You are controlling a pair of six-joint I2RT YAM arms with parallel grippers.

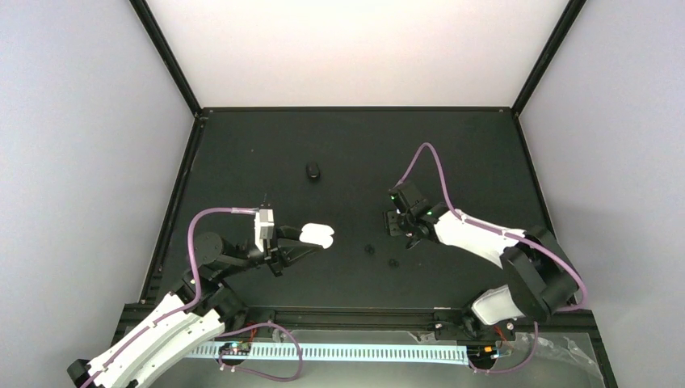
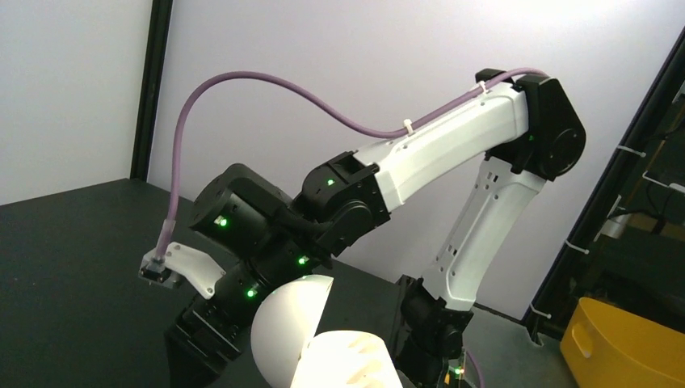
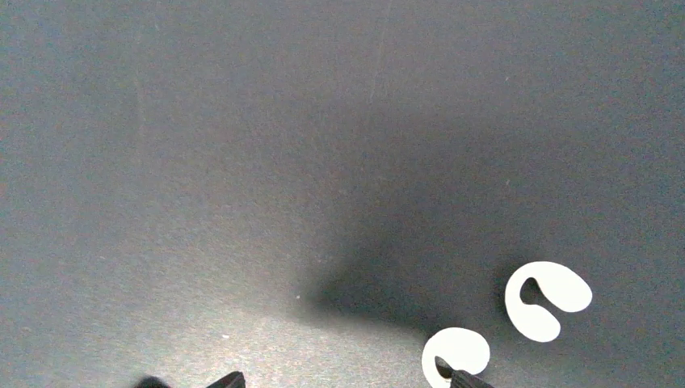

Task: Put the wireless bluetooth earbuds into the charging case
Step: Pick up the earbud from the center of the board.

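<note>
Right gripper [image 3: 347,383] hovers low over the table, jaws apart and empty, one fingertip touching the nearer white earbud [image 3: 464,346]. Left gripper [image 1: 297,240] clamps the open white charging case [image 1: 317,235]. The pick-up step seems in hand; next it must straddle that bud and close.

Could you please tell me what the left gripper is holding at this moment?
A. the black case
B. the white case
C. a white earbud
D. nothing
B: in the top view the left gripper is shut on the white case, while the black case lies apart, farther back.
</note>
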